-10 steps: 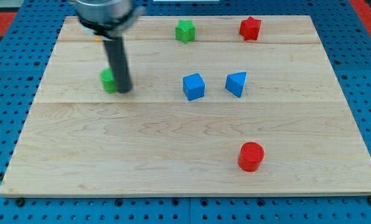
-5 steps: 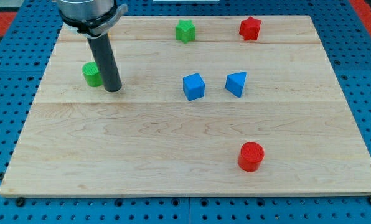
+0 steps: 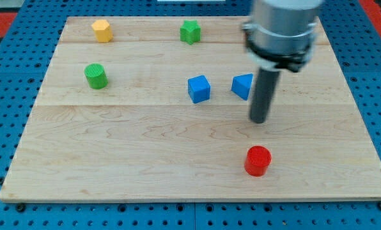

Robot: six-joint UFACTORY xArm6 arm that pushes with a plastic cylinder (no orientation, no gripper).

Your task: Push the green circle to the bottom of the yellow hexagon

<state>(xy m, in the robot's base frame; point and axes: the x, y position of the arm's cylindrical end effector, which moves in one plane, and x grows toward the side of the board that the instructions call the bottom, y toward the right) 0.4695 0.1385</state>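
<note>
Zero readable writing on blocks.

You lose the upper part of the arm (image 3: 283,25) past the view's top edge, and its housing looks motion-blurred. The rod (image 3: 263,92) is just beside the right edge of the blue triangular block (image 3: 242,85), so you can't tell whether they touch. The housing hides the counter (image 3: 146,160) near its top right corner. You can't make out the green star-like block (image 3: 190,31) sharply enough to be sure of its shape.
</note>
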